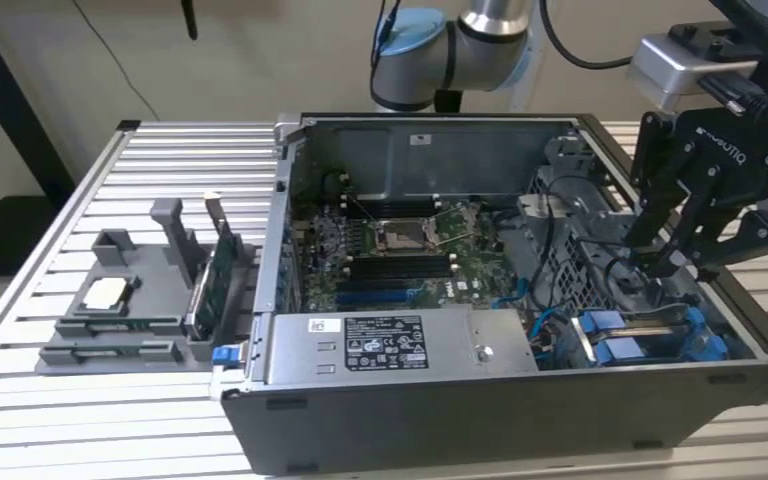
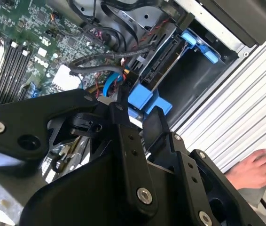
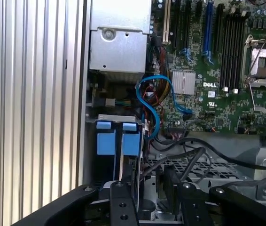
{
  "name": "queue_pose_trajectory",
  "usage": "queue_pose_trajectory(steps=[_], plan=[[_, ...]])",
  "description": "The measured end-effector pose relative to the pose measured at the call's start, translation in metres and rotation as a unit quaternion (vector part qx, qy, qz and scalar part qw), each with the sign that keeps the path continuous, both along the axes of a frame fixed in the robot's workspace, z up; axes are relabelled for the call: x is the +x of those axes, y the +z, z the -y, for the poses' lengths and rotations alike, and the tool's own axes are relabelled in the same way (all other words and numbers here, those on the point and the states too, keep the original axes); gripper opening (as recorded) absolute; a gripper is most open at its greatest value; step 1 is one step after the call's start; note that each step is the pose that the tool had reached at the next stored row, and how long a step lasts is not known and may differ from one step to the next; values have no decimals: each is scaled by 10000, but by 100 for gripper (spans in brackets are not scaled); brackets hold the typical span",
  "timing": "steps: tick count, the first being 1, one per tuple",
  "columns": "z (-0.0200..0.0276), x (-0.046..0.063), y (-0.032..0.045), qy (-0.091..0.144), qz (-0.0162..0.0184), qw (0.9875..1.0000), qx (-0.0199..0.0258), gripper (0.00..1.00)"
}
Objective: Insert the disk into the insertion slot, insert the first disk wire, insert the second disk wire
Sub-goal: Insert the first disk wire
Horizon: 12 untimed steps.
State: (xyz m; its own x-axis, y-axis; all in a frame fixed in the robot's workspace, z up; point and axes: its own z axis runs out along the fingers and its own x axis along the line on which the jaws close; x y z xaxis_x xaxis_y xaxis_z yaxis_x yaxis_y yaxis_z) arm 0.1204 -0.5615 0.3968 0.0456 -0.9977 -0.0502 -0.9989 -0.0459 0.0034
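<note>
Gripper [image 2: 135, 117] near disk [image 2: 144, 98]; hand [image 2: 257, 167] in second wrist view

The disk [image 1: 604, 345] sits down in the insertion slot [image 2: 194, 80], in the near corner of the open case at the exterior view's right. What I see of it is mostly its bright blue carrier frame, two blue tabs with a narrow silver-grey strip between them. The slot's dark-grey walls stand upright close around it. A thin blue disk wire [image 3: 158, 120] loops just beside the slot; I cannot tell whether it is plugged in.
</note>
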Motion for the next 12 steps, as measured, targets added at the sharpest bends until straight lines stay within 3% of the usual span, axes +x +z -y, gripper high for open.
queue_pose_trajectory(steps=[4, 8, 10, 12], plan=[[0, -1, -2, 7, 11, 10000, 1, 40], [0, -1, -15, 30, 50, 10000, 13, 40], [1, -1, -26, 42, 79, 10000, 37, 40], [0, 0, -36, 59, 102, 9999, 105, 40]])
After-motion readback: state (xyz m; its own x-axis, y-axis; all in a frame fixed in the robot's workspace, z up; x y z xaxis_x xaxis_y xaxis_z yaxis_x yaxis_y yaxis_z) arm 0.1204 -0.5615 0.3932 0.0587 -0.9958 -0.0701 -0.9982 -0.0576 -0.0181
